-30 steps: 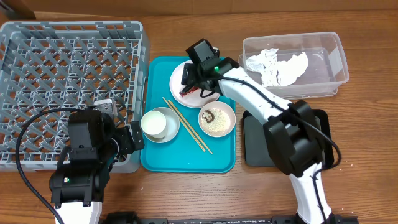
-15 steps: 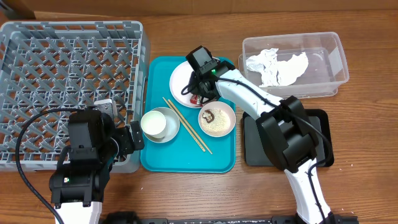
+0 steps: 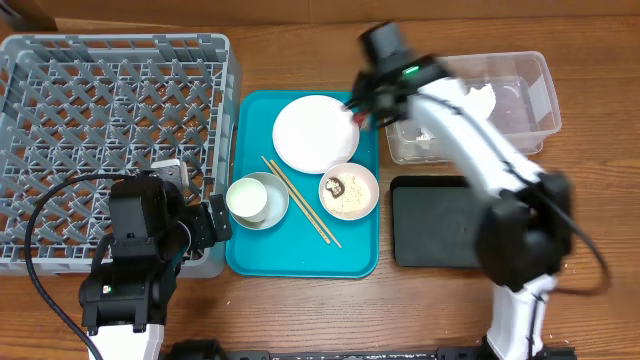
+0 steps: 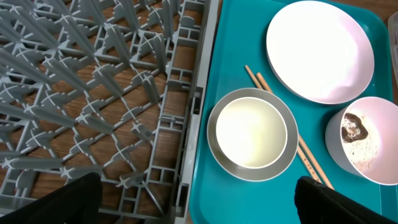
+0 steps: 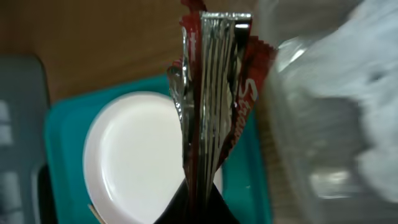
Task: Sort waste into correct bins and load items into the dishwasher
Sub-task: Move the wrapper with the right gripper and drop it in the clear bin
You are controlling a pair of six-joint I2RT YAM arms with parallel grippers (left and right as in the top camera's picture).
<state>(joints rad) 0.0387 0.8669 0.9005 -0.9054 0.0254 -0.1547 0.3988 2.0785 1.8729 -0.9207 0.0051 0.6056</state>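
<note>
My right gripper is shut on the red snack wrapper, holding it in the air between the white plate and the clear tub. The crumpled napkin lies in that tub. The plate is bare. A pinkish bowl holds rice and a brown scrap. The white cup sits in the grey metal bowl, with the chopsticks beside it. My left gripper stands open above the seam between the dish rack and the teal tray, holding nothing.
The teal serving tray carries the dishes. A shallow black tray lies right of it, below the clear tub. My right arm crosses over the tub's left end. A cable loops by the left arm.
My right gripper shut on the wrapper on the plate, then rose and swung right toward the clear tub with it. The plate is now bare. The left arm has not moved.
</note>
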